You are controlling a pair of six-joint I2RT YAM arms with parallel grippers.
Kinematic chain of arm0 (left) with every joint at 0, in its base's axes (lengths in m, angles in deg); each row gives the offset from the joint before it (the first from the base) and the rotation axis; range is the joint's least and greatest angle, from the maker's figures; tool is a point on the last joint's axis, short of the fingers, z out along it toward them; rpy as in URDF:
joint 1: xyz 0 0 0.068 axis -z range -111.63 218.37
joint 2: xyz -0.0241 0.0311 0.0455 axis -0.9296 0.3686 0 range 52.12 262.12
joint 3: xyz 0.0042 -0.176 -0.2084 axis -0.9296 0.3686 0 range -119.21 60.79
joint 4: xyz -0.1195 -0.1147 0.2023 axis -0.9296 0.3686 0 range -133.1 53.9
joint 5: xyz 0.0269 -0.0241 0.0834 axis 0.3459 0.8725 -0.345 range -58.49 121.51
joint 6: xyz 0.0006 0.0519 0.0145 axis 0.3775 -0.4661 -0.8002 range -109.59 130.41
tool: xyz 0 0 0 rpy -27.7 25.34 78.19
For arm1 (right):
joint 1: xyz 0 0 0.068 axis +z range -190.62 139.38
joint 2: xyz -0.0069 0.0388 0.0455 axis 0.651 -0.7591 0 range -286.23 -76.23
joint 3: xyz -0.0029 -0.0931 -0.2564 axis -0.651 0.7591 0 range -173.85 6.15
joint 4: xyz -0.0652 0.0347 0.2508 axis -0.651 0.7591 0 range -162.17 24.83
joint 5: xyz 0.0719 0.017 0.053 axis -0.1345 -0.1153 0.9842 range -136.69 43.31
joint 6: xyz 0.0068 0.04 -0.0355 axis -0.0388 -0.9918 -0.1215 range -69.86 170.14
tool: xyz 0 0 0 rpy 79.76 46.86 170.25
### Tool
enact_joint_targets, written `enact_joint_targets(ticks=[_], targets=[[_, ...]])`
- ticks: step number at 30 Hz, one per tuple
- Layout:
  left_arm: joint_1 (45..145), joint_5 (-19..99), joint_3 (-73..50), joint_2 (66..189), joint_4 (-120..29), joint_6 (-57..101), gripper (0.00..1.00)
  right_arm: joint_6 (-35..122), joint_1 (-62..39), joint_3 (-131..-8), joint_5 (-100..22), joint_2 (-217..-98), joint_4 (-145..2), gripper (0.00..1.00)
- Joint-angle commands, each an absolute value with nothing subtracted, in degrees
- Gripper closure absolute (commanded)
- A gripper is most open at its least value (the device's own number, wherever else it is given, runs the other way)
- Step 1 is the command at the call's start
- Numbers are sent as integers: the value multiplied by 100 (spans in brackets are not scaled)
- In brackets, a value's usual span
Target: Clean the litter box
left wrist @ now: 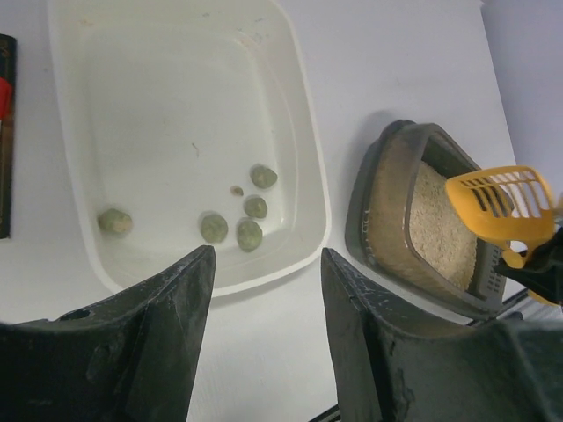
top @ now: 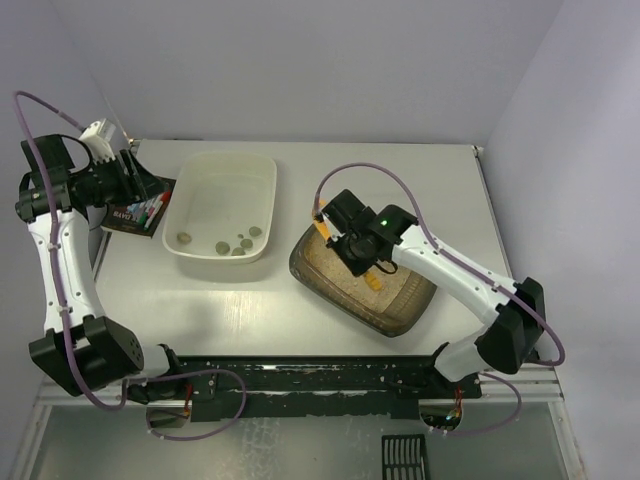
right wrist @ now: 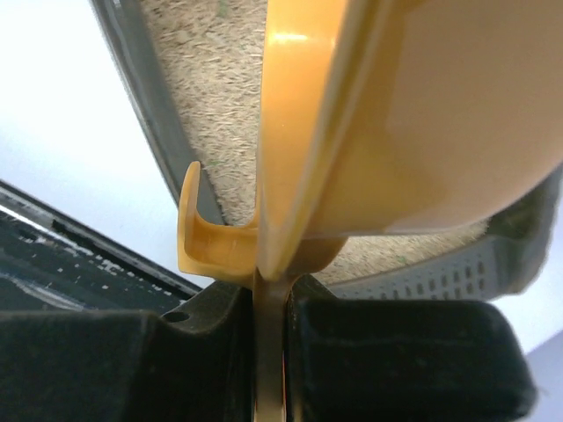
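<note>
The dark brown-grey litter box (top: 400, 305) with beige litter sits at the centre right of the table; it also shows in the left wrist view (left wrist: 396, 211) and the right wrist view (right wrist: 141, 97). My right gripper (top: 362, 262) is shut on the handle of a yellow slotted scoop (right wrist: 396, 123) and holds it over the litter; the scoop also shows in the left wrist view (left wrist: 501, 204). My left gripper (left wrist: 264, 264) is open and empty, raised at the far left (top: 130, 180). No clumps show in the litter.
A cream-white tub (top: 262, 210) left of the litter box holds several grey-green clumps (left wrist: 250, 234). A dark box with red markings (top: 140, 212) lies at the far left by the tub. A black grate (top: 405, 458) lies below the table's near edge.
</note>
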State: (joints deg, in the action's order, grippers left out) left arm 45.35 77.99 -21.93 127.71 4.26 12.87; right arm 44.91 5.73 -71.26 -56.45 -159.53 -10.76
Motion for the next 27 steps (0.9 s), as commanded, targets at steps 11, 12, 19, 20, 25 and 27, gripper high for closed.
enact_joint_targets(ticks=[11, 12, 19, 20, 25, 27], targets=[[5165, 8157, -2886, 13395, 1675, 82, 37, 4523, 181, -6757, -4666, -16507, -1335, 100], [5493, 7999, -2926, 13473, 1785, -16, 35, 4398, 171, -6823, -4937, -16605, -1283, 100], [7958, 6003, -2586, 13492, 535, 1330, 5, 3863, -468, -6899, -5294, -15985, -2092, 100], [8232, 5637, -2546, 13463, 253, 1527, 4, 3770, -637, -6843, -5176, -15786, -2218, 100], [9265, 4646, -2630, 13754, -481, 2256, 1, 3135, -1201, -6777, -4861, -15063, -2244, 100], [9543, 4438, -2659, 14102, -668, 2472, 1, 2753, -1205, -6682, -5216, -14794, -2263, 100]])
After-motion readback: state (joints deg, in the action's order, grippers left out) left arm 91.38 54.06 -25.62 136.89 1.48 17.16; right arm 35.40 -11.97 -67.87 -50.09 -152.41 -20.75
